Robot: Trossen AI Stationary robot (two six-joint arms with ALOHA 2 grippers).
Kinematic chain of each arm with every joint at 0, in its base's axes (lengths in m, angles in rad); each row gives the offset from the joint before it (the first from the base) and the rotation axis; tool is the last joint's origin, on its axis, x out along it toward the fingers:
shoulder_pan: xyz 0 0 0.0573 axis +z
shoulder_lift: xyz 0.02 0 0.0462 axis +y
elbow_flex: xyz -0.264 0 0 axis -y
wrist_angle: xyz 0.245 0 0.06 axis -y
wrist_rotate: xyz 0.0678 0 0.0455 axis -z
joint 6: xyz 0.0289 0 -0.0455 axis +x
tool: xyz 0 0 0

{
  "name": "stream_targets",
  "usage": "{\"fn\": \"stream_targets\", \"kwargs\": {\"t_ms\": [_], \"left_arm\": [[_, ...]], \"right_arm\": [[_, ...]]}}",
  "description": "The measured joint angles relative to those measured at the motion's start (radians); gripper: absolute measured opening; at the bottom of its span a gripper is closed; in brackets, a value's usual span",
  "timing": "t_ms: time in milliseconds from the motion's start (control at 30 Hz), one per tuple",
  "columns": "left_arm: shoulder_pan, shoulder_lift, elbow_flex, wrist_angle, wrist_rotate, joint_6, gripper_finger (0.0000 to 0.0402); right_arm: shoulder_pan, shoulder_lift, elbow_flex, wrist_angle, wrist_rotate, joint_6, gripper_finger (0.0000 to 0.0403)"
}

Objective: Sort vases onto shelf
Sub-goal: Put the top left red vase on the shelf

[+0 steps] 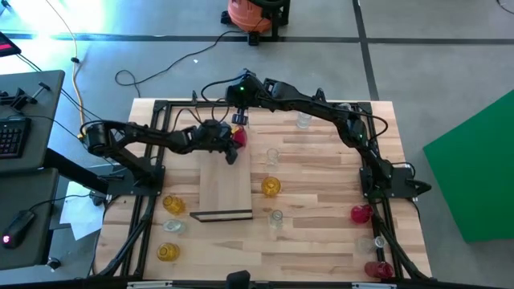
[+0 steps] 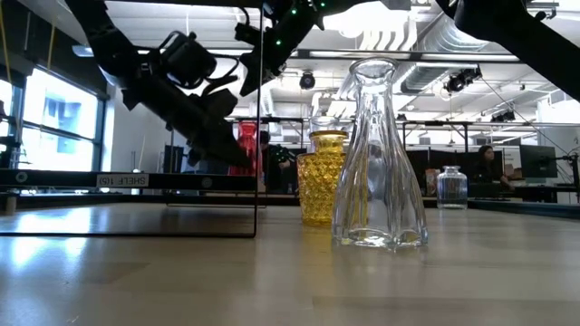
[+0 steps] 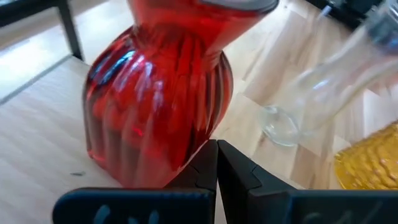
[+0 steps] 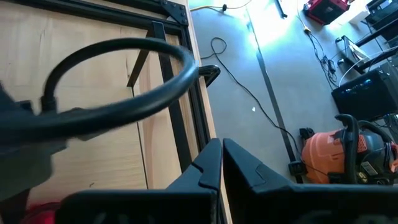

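Observation:
A red ribbed vase (image 1: 238, 136) (image 3: 155, 93) stands upright at the far end of the shelf (image 1: 225, 189), a light board with a dark strip on its near edge. My left gripper (image 3: 217, 168) (image 1: 229, 151) is shut, right beside the vase's lower body. My right gripper (image 4: 221, 165) (image 1: 239, 119) is shut and raised over the table's far side, just beyond the red vase. Other vases stand on the tabletop: amber (image 1: 271, 186) (image 2: 323, 177), clear (image 1: 276, 217) (image 2: 378, 154), and more amber, clear and red ones along the left and right sides. My left gripper's shut fingers (image 3: 202, 168) come slanting down at the red vase's lower body (image 3: 168, 162), close against it. Whether they touch the glass, I cannot tell. The vase stands upright with its base on the board.
A clear vase (image 1: 273, 156) (image 3: 311, 93) stands just right of the shelf, and another (image 1: 303, 120) near the far edge. The black frame (image 1: 161, 104) runs around the tabletop. A black cable loop (image 4: 118, 68) hangs before the right wrist camera. Bare wood lies mid-right (image 1: 321, 177).

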Motion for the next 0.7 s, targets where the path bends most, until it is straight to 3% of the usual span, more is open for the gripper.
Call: {"fn": "stream_targets", "kwargs": {"t_ms": [700], "left_arm": [[0.027,0.0,0.0,0.058,-0.048,-0.002,0.0]], "right_arm": [[0.0,0.0,0.0,0.001,-0.016,0.0,0.0]]}}
